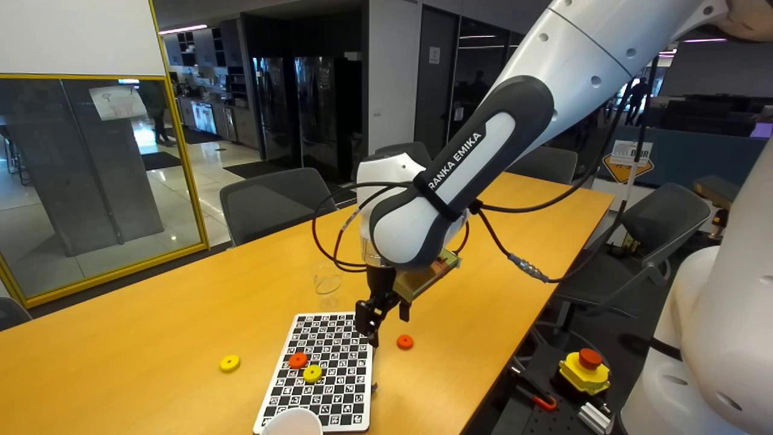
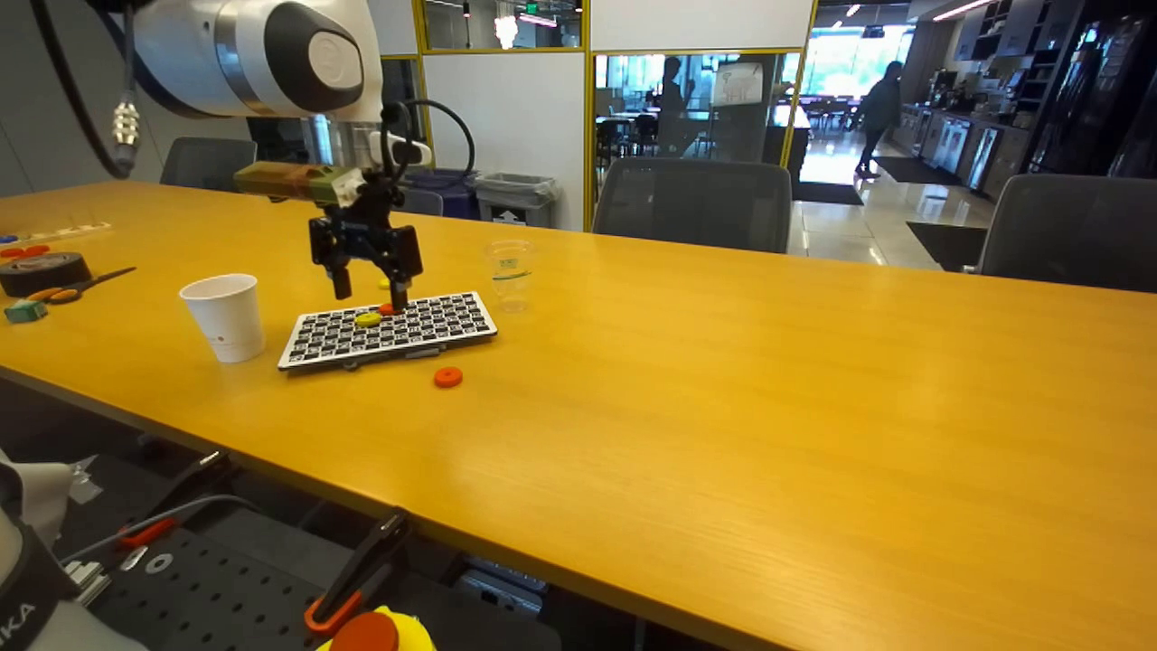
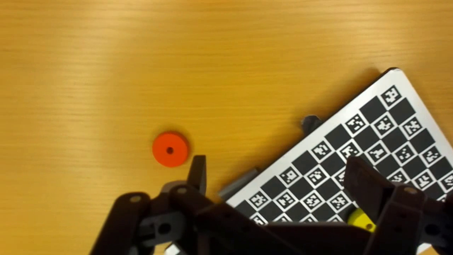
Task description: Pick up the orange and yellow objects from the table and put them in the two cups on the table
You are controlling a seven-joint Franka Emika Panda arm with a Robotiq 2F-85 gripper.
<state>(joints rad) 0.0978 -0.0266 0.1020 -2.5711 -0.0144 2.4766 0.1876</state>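
An orange disc (image 1: pixel 405 342) lies on the table (image 1: pixel 483 302) beside the mat; it also shows in an exterior view (image 2: pixel 447 377) and the wrist view (image 3: pixel 170 149). Another orange disc (image 1: pixel 298 360) and a yellow disc (image 1: pixel 312 374) lie on the mat; this yellow one is partly behind a finger in the wrist view (image 3: pixel 361 220). A second yellow disc (image 1: pixel 229 363) lies on the table past the mat. The clear tumbler (image 2: pixel 512 276) and white cup (image 2: pixel 224 318) stand upright at opposite ends of the mat. My gripper (image 3: pixel 276 163) is open and empty above the mat's edge.
The checkered mat (image 2: pixel 434 316) is a raised board with dark clips under its edge. A black tape roll (image 2: pixel 45 273), scissors (image 2: pixel 77 287) and a green block (image 2: pixel 25 311) lie past the white cup. The yellow box with red button (image 1: pixel 584 371) is off the table.
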